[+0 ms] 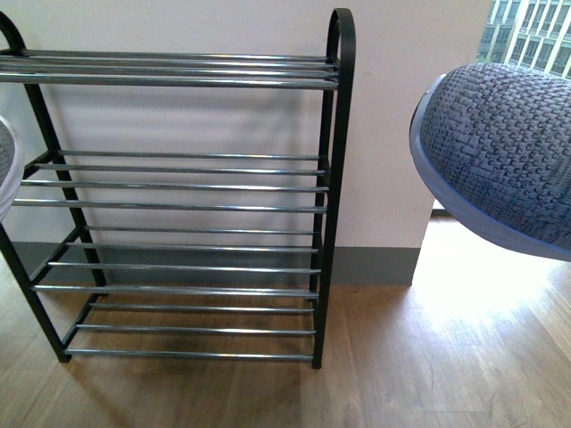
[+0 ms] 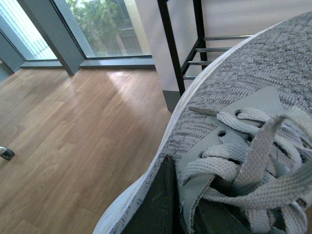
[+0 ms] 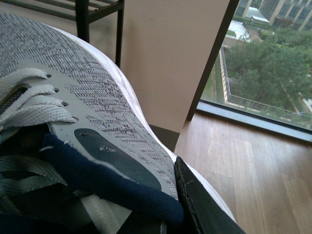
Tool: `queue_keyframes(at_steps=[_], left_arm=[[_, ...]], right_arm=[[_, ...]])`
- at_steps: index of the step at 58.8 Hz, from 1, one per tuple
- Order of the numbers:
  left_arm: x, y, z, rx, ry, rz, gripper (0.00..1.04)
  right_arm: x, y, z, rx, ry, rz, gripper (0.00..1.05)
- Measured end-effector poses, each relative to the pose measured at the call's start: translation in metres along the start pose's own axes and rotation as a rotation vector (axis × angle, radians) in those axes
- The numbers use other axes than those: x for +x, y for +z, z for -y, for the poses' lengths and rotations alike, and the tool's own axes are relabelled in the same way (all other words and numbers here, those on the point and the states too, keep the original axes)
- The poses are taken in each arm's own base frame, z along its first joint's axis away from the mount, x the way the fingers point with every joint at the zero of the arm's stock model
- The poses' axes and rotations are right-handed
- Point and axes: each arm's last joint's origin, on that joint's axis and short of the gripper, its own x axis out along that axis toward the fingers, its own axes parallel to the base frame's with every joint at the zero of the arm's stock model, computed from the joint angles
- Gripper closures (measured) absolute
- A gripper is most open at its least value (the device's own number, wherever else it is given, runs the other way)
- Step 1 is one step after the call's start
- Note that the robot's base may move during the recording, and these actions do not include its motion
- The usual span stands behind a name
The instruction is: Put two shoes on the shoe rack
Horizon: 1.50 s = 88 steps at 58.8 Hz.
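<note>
The shoe rack (image 1: 187, 187), a black frame with four tiers of chrome bars, stands against the wall, all tiers bare. At the front view's right edge the toe of the right grey sneaker (image 1: 500, 160) hangs in the air, beside the rack and above its second tier. A sliver of the left grey sneaker (image 1: 4, 174) shows at the left edge. My left gripper (image 2: 185, 209) is shut on the left sneaker (image 2: 243, 92) by its laced collar, one dark finger (image 2: 157, 200) outside. My right gripper (image 3: 161, 214) is shut on the right sneaker (image 3: 92, 97) at its navy collar, black finger (image 3: 200, 204) outside.
Wooden floor (image 1: 428, 357) spreads in front of and to the right of the rack. A white wall with a grey skirting (image 1: 375, 263) stands behind. Floor-to-ceiling windows (image 3: 263, 63) flank the wall on both sides. The rack's end frame (image 2: 168, 48) is near the left sneaker's toe.
</note>
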Motion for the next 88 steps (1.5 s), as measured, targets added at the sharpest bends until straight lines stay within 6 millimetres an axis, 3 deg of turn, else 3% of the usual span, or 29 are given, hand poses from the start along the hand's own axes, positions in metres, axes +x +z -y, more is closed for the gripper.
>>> queue_keyframes(at_steps=[88], left_arm=[[0.0001, -0.0006, -0.0003, 0.000, 0.003, -0.002, 1.03]], right_arm=[[0.0000, -0.0003, -0.0001, 0.001, 0.003, -0.002, 1.03]])
